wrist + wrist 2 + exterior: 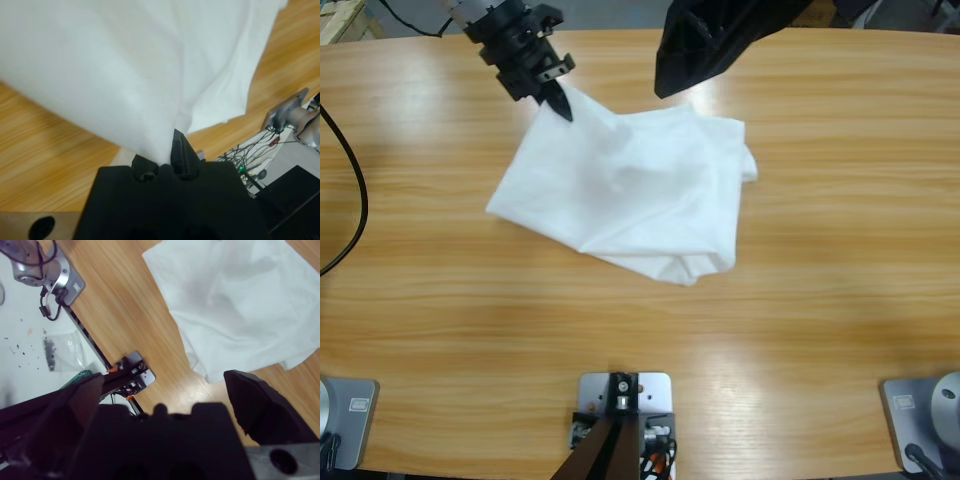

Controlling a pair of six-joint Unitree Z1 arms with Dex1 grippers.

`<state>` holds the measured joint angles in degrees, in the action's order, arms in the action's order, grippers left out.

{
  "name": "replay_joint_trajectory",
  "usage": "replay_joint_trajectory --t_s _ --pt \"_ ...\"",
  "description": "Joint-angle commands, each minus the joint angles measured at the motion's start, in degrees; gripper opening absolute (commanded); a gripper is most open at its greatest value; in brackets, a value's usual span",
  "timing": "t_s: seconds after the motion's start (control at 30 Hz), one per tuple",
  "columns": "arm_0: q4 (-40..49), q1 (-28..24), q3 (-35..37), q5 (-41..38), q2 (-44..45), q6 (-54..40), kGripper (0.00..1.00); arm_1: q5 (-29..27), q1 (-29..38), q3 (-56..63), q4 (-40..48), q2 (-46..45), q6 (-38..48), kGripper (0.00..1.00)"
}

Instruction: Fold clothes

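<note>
The left end effector (558,98) is closed on the upper-left corner of the T-shirt (630,190), with cloth pinched between its jaws in the left wrist view. The T-shirt lies crumpled mid-counter (440,320), extending down and to the right of that grip; its fabric is soft, white, matte cotton, wrinkled into loose folds. The right end effector (665,85) hangs above the shirt's upper edge, jaws spread wide and empty.
</note>
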<state>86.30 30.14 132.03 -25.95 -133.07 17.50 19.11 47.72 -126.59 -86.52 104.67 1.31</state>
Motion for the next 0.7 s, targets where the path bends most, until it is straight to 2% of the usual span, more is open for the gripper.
replay_joint_trajectory --t_s 0.03,0.23,0.47,0.57,0.7 --pt "5.1 -9.7 -8.5 1.3 1.9 -2.2 0.000 -0.5 -0.3 1.9 -5.3 -0.8 0.4 1.000" --pt "-17.1 -19.3 -36.9 -0.9 18.0 -2.2 0.000 -0.3 -0.4 1.9 -5.3 -0.4 0.9 1.000" --pt "-35.2 -25.2 -59.7 2.2 35.8 1.6 0.000 0.6 -0.3 0.9 -5.5 1.2 1.9 1.000" --pt "-36.8 -31.5 -65.8 2.2 37.4 1.4 0.000 1.2 -0.3 1.3 -5.6 0.7 2.0 1.000" --pt "-36.8 -38.3 -68.4 2.0 37.6 0.0 0.000 1.7 -0.3 1.9 -5.6 0.1 2.2 1.000"
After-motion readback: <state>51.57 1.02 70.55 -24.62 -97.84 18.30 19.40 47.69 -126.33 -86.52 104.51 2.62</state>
